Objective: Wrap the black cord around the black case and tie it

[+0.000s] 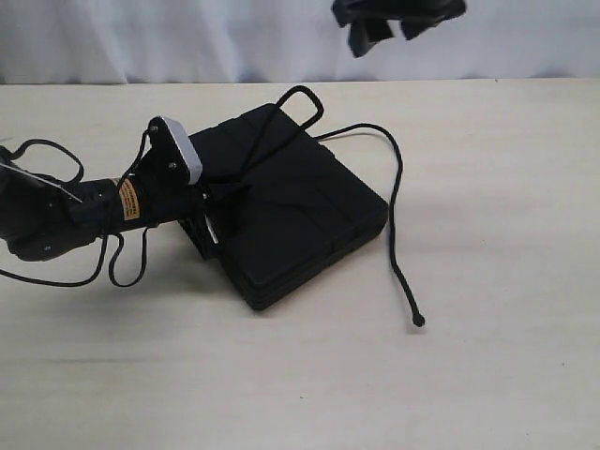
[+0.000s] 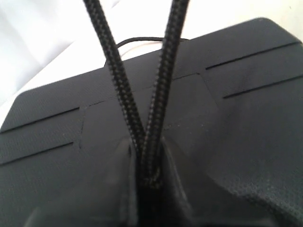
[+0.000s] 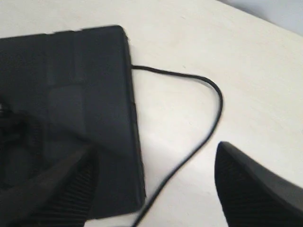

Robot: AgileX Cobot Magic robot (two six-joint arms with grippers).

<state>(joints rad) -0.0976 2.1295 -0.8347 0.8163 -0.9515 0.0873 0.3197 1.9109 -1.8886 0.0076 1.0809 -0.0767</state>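
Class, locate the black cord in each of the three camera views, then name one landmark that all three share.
Exterior view: the black cord crosses the black case, loops past its far corner and trails down the table at right.
Left wrist view: its two strands meet in a V, pinched by the left claw.
Right wrist view: it curves over the table beside the case.
Shared landmark: the black case.

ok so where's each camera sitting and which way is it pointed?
Exterior: off the arms, above the table, facing case and cord; left arm, right hand show.
Left wrist: on left arm, facing the case top; left hand pinches two cord strands.
Right wrist: high, looking down; open fingers show.
All share case and cord.
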